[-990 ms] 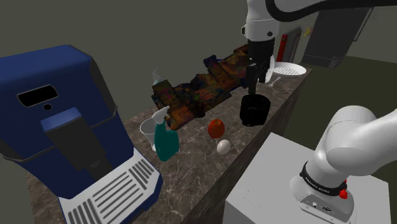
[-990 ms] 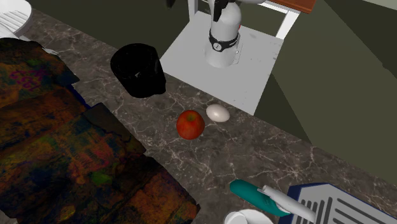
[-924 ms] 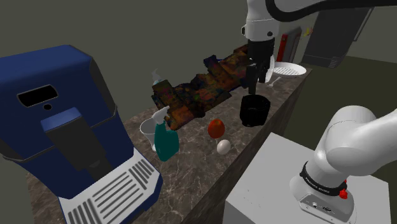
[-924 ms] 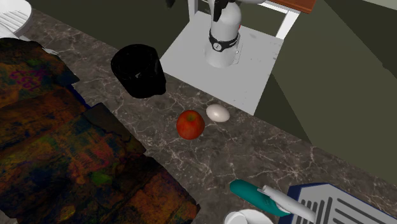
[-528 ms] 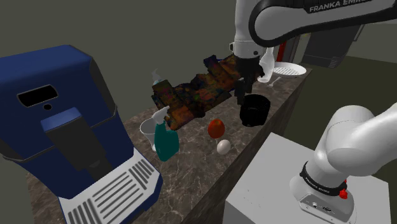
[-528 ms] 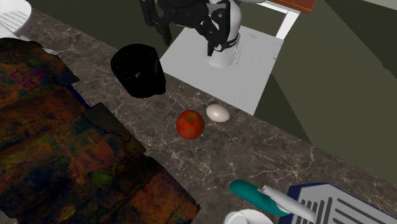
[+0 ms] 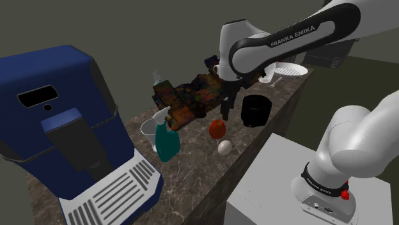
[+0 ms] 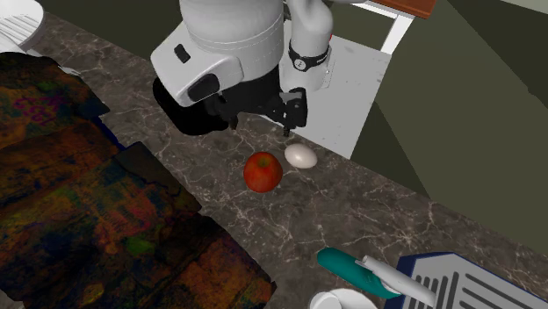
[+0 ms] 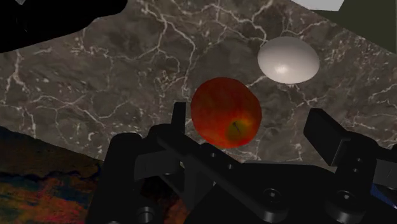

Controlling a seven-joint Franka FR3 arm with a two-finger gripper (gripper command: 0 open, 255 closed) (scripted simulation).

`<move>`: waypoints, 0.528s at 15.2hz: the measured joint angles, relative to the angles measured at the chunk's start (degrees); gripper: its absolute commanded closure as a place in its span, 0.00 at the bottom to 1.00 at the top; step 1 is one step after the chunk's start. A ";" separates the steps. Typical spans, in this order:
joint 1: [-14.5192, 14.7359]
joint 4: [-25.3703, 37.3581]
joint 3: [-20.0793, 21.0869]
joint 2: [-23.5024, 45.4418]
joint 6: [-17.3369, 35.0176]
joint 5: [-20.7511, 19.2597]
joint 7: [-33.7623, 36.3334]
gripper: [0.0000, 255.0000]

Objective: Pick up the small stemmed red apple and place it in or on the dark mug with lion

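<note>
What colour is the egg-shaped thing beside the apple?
White; the egg shows best in the wrist view.

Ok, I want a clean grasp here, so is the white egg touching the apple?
No, in the wrist view a strip of bare counter separates the apple from the egg.

Dark veined marble counter [image 8: 386, 206], dull olive walls [image 7: 128, 25], dim light

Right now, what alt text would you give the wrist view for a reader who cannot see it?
The open black gripper hangs above a red apple on a dark marbled counter, its fingers apart and not touching it. A white egg lies just beyond the apple.
</note>
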 measured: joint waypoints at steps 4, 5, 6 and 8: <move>1.08 -0.53 -0.22 6.08 7.45 1.06 -2.93 0.00; 1.18 -0.70 -0.16 6.68 8.30 1.16 -3.01 0.00; 1.19 -1.35 -0.20 7.07 9.36 1.22 -3.23 0.00; 1.32 -2.08 -0.10 8.23 11.28 1.39 -3.27 0.00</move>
